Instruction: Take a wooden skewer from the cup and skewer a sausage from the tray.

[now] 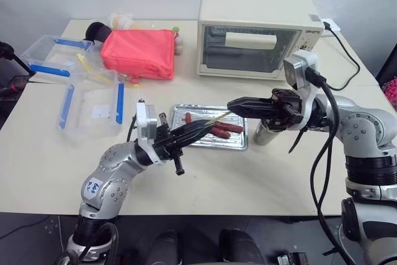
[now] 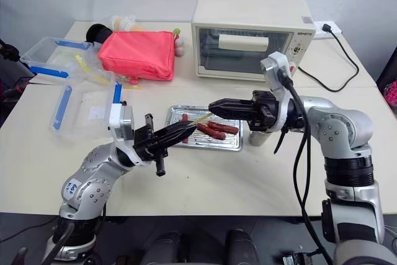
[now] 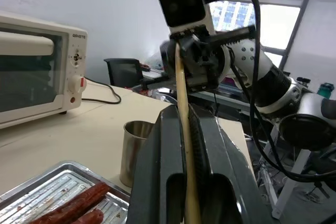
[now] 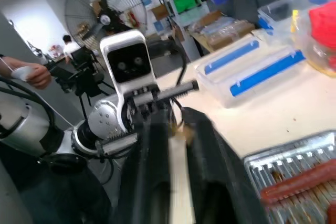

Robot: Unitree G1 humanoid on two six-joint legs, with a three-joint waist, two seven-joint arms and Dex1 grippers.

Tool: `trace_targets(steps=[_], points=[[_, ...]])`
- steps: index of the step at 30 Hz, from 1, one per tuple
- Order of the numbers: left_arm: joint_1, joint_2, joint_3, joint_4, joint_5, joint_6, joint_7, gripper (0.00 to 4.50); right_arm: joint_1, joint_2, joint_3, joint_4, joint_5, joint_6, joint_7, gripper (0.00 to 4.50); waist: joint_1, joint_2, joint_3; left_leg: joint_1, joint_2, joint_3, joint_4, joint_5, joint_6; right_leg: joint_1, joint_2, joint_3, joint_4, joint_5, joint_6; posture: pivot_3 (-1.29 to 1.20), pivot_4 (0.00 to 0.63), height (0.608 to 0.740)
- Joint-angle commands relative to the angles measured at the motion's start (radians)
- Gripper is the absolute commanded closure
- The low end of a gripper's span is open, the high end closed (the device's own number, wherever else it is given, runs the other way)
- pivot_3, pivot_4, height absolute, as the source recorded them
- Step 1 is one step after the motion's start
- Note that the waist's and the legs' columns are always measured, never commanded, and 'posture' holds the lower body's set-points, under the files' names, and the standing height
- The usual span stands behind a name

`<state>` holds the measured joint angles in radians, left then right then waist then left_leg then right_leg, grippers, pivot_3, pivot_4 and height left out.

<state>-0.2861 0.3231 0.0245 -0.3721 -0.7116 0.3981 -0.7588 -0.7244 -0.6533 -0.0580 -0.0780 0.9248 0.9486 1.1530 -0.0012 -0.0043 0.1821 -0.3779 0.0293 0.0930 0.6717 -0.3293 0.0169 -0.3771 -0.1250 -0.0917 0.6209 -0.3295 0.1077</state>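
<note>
My left gripper (image 1: pixel 206 126) is shut on a wooden skewer (image 1: pixel 214 119), held above the left part of the tray (image 1: pixel 211 146). The skewer slants up and to the right, and its far end lies between the slightly parted jaws of my right gripper (image 1: pixel 232 103), which points left over the tray. In the left wrist view the skewer (image 3: pixel 184 129) runs between my own fingers toward the right gripper. Reddish-brown sausages (image 1: pixel 229 128) lie in the shiny ridged tray. The small metal cup (image 1: pixel 265 134) stands just right of the tray, partly hidden behind my right hand.
A cream toaster oven (image 1: pixel 257 32) stands behind the tray with its cable (image 1: pixel 347 54) trailing right. A red pouch (image 1: pixel 139 54) and clear plastic boxes with blue clips (image 1: pixel 74 85) take up the table's left. A person's hand (image 4: pixel 29 74) and a fan (image 4: pixel 105 3) show beyond the table.
</note>
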Motion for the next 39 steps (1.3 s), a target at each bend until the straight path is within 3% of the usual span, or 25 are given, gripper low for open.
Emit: trace_targets(steps=[1,6,9,13,17,22,27,32,39], points=[[0.002,0.023,0.043,-0.005,0.018,-0.042,0.001,4.50,0.017,-0.016,-0.034,-0.038,-0.048,-0.098,0.004,2.74,0.000,0.000,0.000,0.000,0.000,0.000,0.000,0.000,0.000,0.000,0.000,0.000,0.000,0.000,0.000,0.00,0.150,0.740],[0.100,0.135,0.137,0.030,0.078,-0.114,-0.052,4.50,0.118,-0.134,-0.065,-0.085,-0.144,-0.233,0.079,0.98,0.000,0.000,0.000,0.000,0.000,0.001,-0.004,0.000,0.000,0.000,0.001,-0.003,-0.002,0.000,0.000,0.00,0.150,0.740],[0.191,0.187,0.209,0.070,0.098,-0.166,-0.080,4.50,0.211,-0.196,-0.119,-0.192,-0.093,-0.208,0.092,0.05,0.000,0.000,0.000,0.000,0.000,0.001,-0.007,0.000,0.000,0.000,0.001,-0.008,-0.006,0.000,0.000,0.00,0.150,0.740],[0.304,0.209,0.294,0.110,0.119,-0.222,-0.077,4.50,0.417,-0.207,-0.201,-0.407,0.018,-0.145,0.029,0.05,0.003,0.000,0.000,0.000,0.001,-0.001,-0.008,0.000,-0.001,0.001,0.001,-0.010,-0.008,0.000,0.000,0.00,0.150,0.740],[0.379,0.198,0.341,0.121,0.128,-0.247,-0.050,4.50,0.686,-0.184,-0.219,-0.495,-0.105,-0.277,0.011,0.05,0.020,-0.001,0.001,0.000,0.000,-0.002,-0.008,-0.001,0.001,0.003,-0.004,-0.010,-0.012,0.000,0.000,0.00,0.150,0.740],[0.425,0.174,0.350,0.119,0.134,-0.263,-0.018,4.50,0.829,-0.110,-0.212,-0.406,-0.254,-0.478,-0.020,0.05,0.025,-0.001,0.001,0.002,-0.002,0.000,-0.007,-0.002,0.002,0.003,-0.006,-0.009,-0.012,0.002,0.001,0.00,0.150,0.740],[0.428,0.159,0.347,0.124,0.129,-0.274,-0.006,4.50,0.739,-0.093,-0.116,-0.342,-0.333,-0.518,-0.057,0.05,0.016,-0.001,0.001,0.003,-0.001,0.001,-0.007,-0.002,0.001,0.002,-0.005,-0.007,-0.010,0.003,-0.001,0.00,0.150,0.740],[0.405,0.156,0.330,0.123,0.130,-0.266,0.010,4.50,0.459,-0.043,0.070,-0.306,-0.398,-0.386,-0.166,0.05,-0.002,0.000,0.001,0.003,0.000,0.000,-0.008,0.000,-0.001,0.000,-0.005,-0.007,-0.009,0.003,-0.002,0.00,0.150,0.740],[0.389,0.148,0.301,0.096,0.128,-0.255,0.023,4.50,0.059,0.119,0.339,-0.101,-0.552,-0.185,-0.290,0.05,-0.007,0.000,0.001,0.002,0.001,0.000,-0.008,0.000,-0.002,0.000,-0.005,-0.011,-0.009,0.003,-0.003,0.00,0.150,0.740]])
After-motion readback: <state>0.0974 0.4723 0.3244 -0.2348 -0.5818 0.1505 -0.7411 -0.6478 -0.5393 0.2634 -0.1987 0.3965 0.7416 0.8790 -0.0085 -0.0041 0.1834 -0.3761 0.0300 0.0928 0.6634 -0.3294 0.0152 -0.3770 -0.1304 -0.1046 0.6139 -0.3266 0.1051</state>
